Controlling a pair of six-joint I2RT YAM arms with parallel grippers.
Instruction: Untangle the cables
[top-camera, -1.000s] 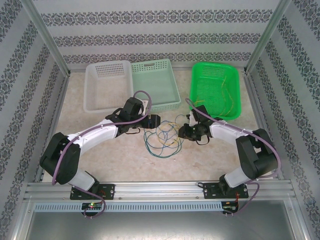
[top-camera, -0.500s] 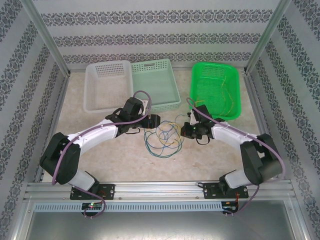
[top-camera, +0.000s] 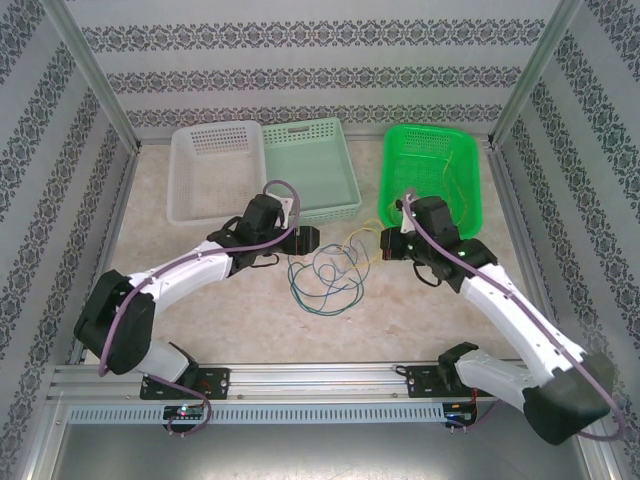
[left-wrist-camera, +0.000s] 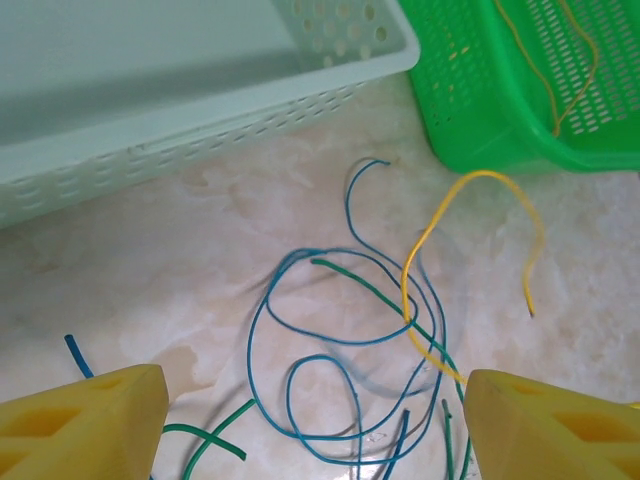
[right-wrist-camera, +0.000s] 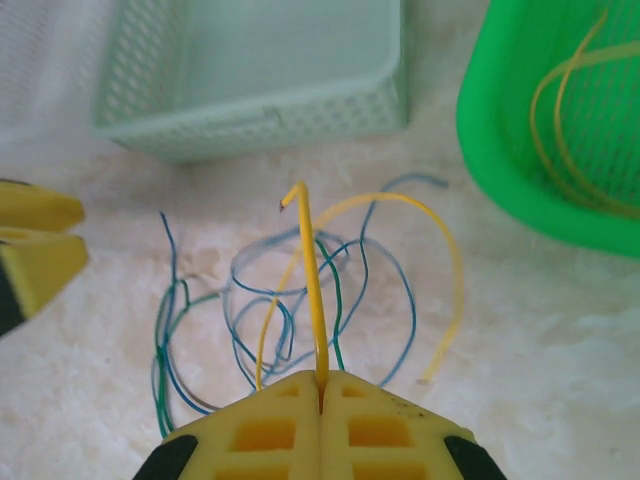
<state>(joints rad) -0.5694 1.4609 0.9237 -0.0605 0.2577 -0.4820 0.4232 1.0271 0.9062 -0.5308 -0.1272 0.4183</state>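
The cables (top-camera: 325, 280) lie in a loose tangle of blue, green and yellow strands on the table between my two grippers. My right gripper (right-wrist-camera: 322, 385) is shut on a yellow cable (right-wrist-camera: 315, 290), which rises from the closed jaws and arcs over the pile. Below it lie blue loops (right-wrist-camera: 413, 321) and a green strand (right-wrist-camera: 336, 300). From above, the right gripper (top-camera: 385, 243) sits at the tangle's right edge. My left gripper (top-camera: 308, 240) hovers at its left edge. It is open (left-wrist-camera: 315, 440) above blue loops (left-wrist-camera: 249, 354), a green strand (left-wrist-camera: 354, 276) and the yellow cable (left-wrist-camera: 406, 290), holding nothing.
A green basket (top-camera: 430, 131) at the back right holds yellow cables (top-camera: 455, 200). A mint basket (top-camera: 310, 170) and a white basket (top-camera: 210, 180) stand side by side at the back left. Metal frame rails border the table.
The right gripper closed on the yellow cable and lifted it; its arm stretched out to the right. The left arm stayed put.
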